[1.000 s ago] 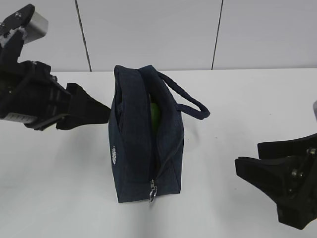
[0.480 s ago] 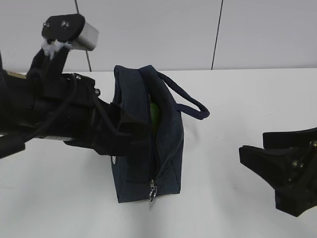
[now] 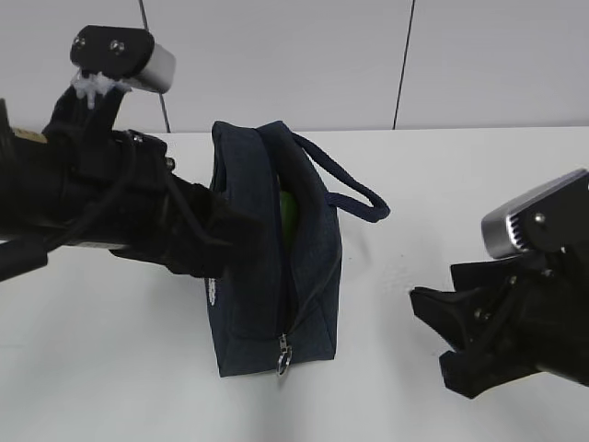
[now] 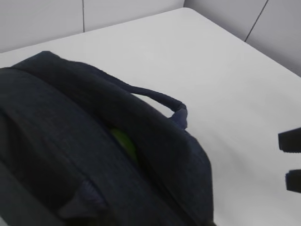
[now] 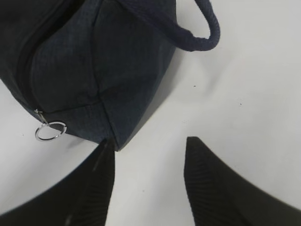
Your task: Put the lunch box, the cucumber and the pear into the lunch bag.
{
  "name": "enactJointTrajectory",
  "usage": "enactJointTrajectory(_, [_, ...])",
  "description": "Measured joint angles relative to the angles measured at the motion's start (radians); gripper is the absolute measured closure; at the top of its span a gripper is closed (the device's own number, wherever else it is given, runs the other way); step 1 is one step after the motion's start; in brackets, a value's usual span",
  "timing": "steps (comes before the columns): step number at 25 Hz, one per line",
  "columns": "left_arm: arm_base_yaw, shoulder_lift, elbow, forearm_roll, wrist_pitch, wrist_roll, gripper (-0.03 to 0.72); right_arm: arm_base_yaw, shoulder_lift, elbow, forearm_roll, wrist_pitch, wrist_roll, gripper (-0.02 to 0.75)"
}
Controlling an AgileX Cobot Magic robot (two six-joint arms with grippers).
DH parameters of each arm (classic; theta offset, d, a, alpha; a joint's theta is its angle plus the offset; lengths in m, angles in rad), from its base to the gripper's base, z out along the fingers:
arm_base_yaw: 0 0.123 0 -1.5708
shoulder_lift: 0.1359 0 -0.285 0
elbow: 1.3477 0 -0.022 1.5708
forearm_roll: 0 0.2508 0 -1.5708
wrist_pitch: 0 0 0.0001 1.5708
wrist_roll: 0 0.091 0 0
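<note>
The navy lunch bag [image 3: 267, 276] stands upright mid-table with its zipper partly undone and its silver ring pull [image 3: 283, 357] low on the front. A thin strip of light green [image 3: 287, 214] shows through the slit; I cannot tell which item it is. Lunch box, cucumber and pear are otherwise hidden. My left gripper [image 3: 235, 241] is against the bag's left wall, jaws apart. In the left wrist view the lunch bag [image 4: 70, 141] fills the lower left of the frame. My right gripper [image 3: 428, 331] is open beside the bag's lower right corner, holding nothing. Its left finger [image 5: 101, 179] is well clear of the lunch bag [image 5: 117, 61].
The bag's loop handle [image 3: 354, 193] hangs out to the right, toward my right arm. The ring pull [image 5: 50, 131] hangs from the bag's zipper, well left of my right gripper [image 5: 150, 140]. A grey panelled wall stands behind the table.
My left arm has swung right, from clear of the bag to up against its left side. My right gripper has moved left toward the bag's lower corner.
</note>
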Motion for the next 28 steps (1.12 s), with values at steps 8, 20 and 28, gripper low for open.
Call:
enactJointTrajectory(8, [0.058, 0.015, 0.000, 0.002, 0.100, -0.030, 0.346, 0.035, 0.039, 0.000, -0.004, -0.006, 0.004, 0.367])
enactJointTrajectory(20, [0.058, 0.128, 0.000, -0.045, 0.111, -0.033, 0.527, 0.050, 0.041, 0.000, -0.033, 0.023, 0.031, 0.367])
enactJointTrajectory(28, [0.058, 0.137, 0.000, -0.044, 0.073, -0.033, 0.681, 0.050, 0.041, 0.000, -0.052, 0.045, 0.037, 0.428])
